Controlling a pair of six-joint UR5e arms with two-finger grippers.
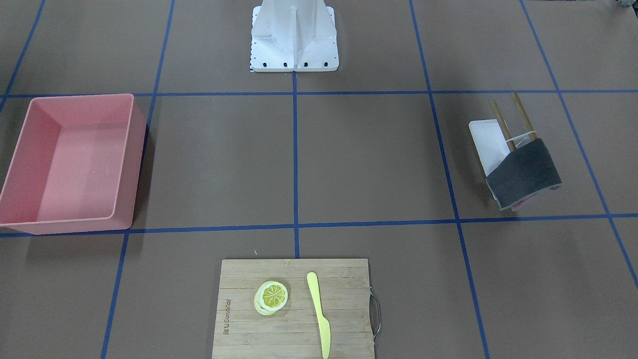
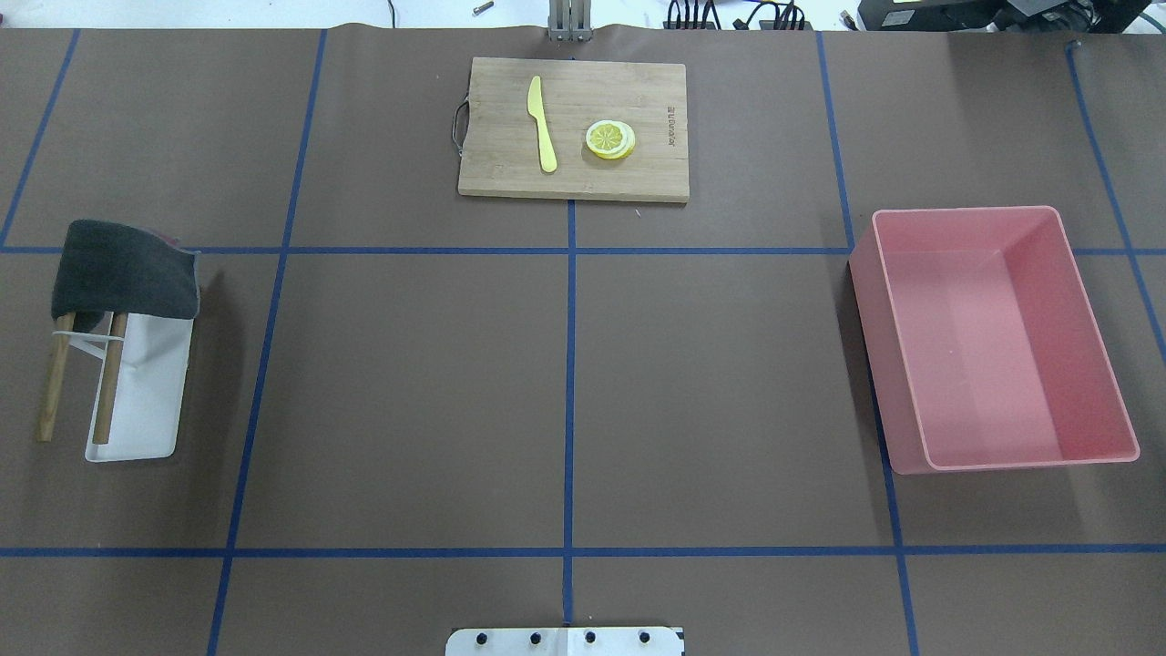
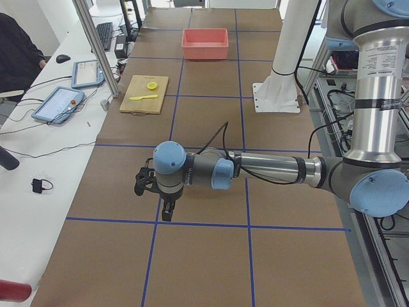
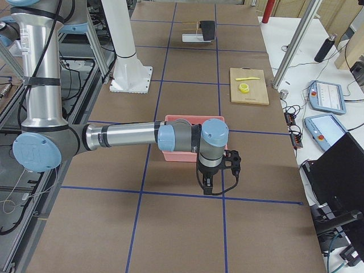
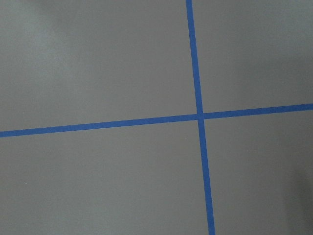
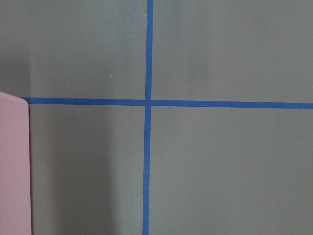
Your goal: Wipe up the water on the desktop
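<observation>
The left gripper [image 3: 167,210] hangs pointing down from its wrist, over a blue tape line on the desktop [image 2: 410,383]. It shows only in the side view, so I cannot tell whether its fingers are apart or together. Its arm reaches out level above the table, and its wrist camera sees nothing but brown surface and a crossing of two tape lines.

The right gripper [image 4: 208,183] also points down from a level arm, just above a tape line. It too shows only from the side, and I cannot tell how its fingers stand. Its wrist camera looks on another tape crossing, with a corner of the pink bin [image 6: 13,166] at the picture's left edge.

The desktop is the wide brown surface under everything, crossed by blue lines into a grid. On the robot's right side stands the pink bin. At the far edge, in the middle, lies a wooden cutting board [image 2: 638,173] with a yellow knife [image 2: 543,123] and lemon slices [image 2: 610,139] on it, the two apart. On the robot's left a dark grey cloth [image 2: 123,269] is draped over a small rack of wooden sticks [image 2: 109,383], which stands on a white tray [image 2: 146,410].
</observation>
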